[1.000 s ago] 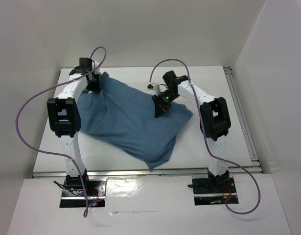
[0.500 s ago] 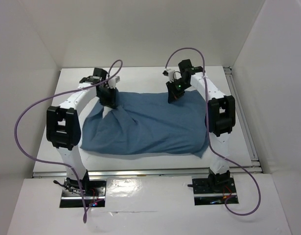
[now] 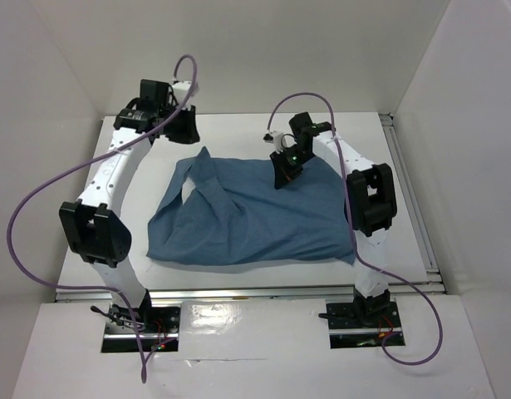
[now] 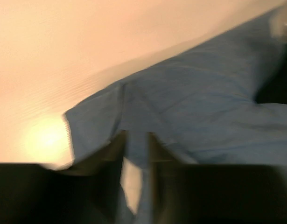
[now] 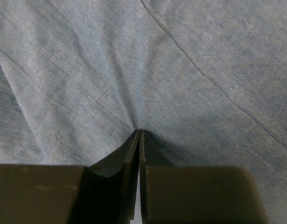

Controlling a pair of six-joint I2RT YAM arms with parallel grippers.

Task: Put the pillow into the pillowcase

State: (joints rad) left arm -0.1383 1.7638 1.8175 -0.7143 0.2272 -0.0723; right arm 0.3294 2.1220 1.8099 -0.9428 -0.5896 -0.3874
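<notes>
The dusty-blue pillowcase [image 3: 255,212] lies spread and wrinkled across the middle of the white table, bulging as if filled. No cream pillow shows in any view. My right gripper [image 3: 282,176] is on the cloth, in from its far edge, shut on a pinch of the pillowcase [image 5: 134,60]; the cloth puckers at the gripper's tip [image 5: 140,132]. My left gripper [image 3: 187,131] hovers beyond the cloth's far left corner, off the cloth. In the blurred left wrist view the left gripper [image 4: 136,137] has its fingers a little apart, with the pillowcase [image 4: 194,93] and table showing through the gap.
The white table [image 3: 388,166] is enclosed by white walls at the back and both sides. A metal rail [image 3: 238,291] runs along the near edge. Purple cables [image 3: 39,183] loop from both arms. A folded flap of cloth [image 3: 201,166] sticks up at the far left.
My left gripper has let go of the cloth's far left corner and moved up. The corner has dropped onto the table. My right gripper has shifted slightly farther and right overall with the cloth.
</notes>
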